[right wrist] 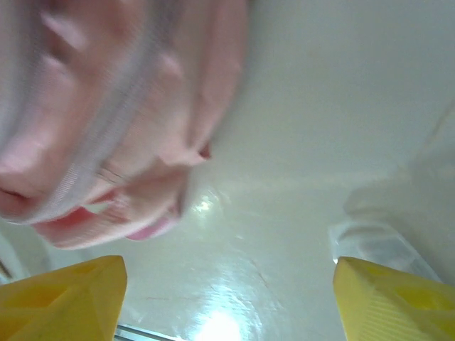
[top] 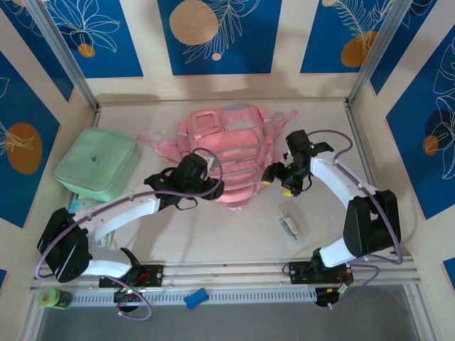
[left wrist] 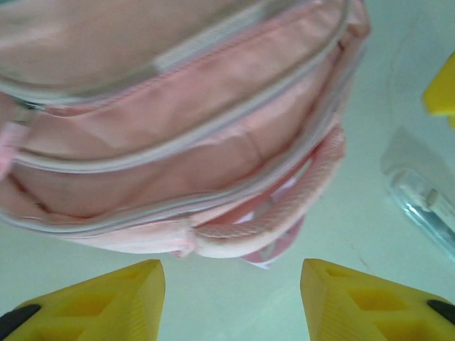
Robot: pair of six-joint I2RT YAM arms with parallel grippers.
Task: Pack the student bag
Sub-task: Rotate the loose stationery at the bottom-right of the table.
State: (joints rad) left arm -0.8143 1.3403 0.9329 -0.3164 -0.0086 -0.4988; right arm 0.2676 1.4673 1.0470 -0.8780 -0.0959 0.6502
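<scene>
Packaging of clear plastic, a small flat packet (top: 288, 224), lies nearest the arm bases, at about 5 o'clock on the pale table (top: 213, 241).

Just beyond it, the left arm (top: 121, 213) stretches low and long from 7 o'clock toward the middle. The left gripper (left wrist: 231, 284) hangs over bare table just short of the bag's near edge, its yellow jaws moderately apart with nothing between them. The right arm (top: 341, 185) folds at its elbow near 4 o'clock and reaches back inward. The right gripper (right wrist: 231, 284) hangs by the bag's 3 o'clock side, jaws wide and empty.

Between the two grippers, from the centre toward 12 o'clock, the large pink fabric backpack (top: 234, 142) lies flat with its zip pockets facing up. It looks soft and floppy, probably light and nearly empty, so it should sag and slide rather than lift as a block. The rolled pink carry loop (left wrist: 284, 206) at its near end seems the firmest hold, and a zip seam the next best.

Farther off, at 9 o'clock, a mint green square soft case (top: 96, 163) sits apart.
</scene>
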